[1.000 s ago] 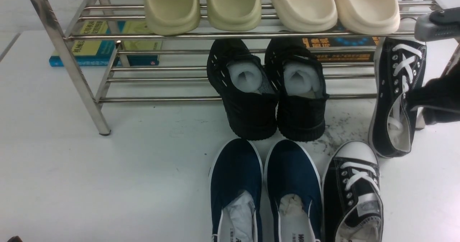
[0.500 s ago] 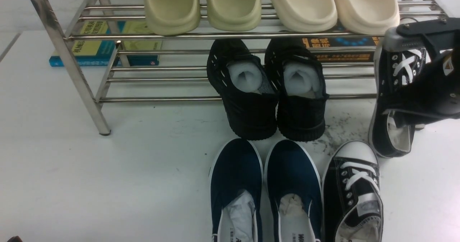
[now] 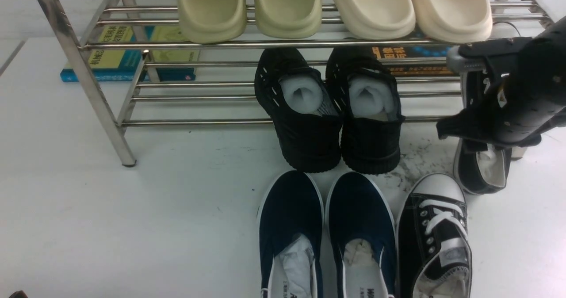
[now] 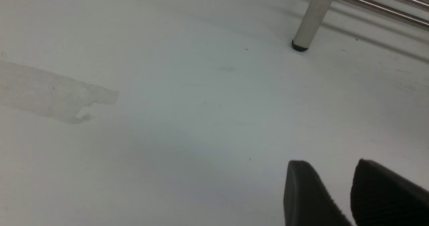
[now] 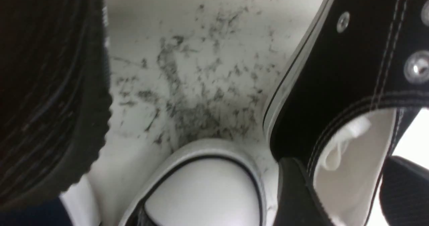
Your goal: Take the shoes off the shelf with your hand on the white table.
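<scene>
The right gripper (image 5: 347, 164) is reaching over the two-o'clock sneaker (image 3: 475, 174), fingers standing apart, holding nothing; the next move is probably requiring careful lowering, then closing.

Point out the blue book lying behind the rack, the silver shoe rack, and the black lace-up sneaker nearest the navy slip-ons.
Blue book (image 3: 166, 74): front view, lower edge of its cover.
Shoe rack (image 3: 101, 99): front view, slanted front leg.
Black lace-up sneaker (image 3: 437, 185): front view, white toe cap.

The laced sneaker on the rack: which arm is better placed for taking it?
Right, most likely: its end effector is already open around the heel part of that sneaker; the left wrist view shows only table and rack.
</scene>
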Robot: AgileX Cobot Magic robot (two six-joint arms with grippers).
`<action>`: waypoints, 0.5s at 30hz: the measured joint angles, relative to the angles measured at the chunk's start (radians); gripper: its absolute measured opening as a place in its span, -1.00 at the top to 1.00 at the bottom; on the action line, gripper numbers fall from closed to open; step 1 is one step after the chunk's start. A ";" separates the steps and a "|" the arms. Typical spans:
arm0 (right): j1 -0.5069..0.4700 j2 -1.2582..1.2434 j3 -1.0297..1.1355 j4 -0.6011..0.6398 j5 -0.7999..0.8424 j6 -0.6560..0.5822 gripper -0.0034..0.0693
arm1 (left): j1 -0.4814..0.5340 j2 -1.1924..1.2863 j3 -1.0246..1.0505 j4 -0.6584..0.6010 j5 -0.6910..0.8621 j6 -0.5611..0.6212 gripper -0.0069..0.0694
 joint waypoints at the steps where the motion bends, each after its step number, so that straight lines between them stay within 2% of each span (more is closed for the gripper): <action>1: 0.000 0.008 0.000 -0.012 -0.003 0.013 -0.08 | 0.000 0.000 0.000 0.000 0.000 0.000 0.19; 6: 0.000 0.058 0.000 -0.077 -0.019 0.085 -0.08 | 0.000 0.000 0.000 0.000 0.000 0.000 0.19; 15: 0.000 0.136 0.000 -0.098 -0.082 0.115 0.01 | 0.000 0.000 0.000 0.000 0.000 0.000 0.19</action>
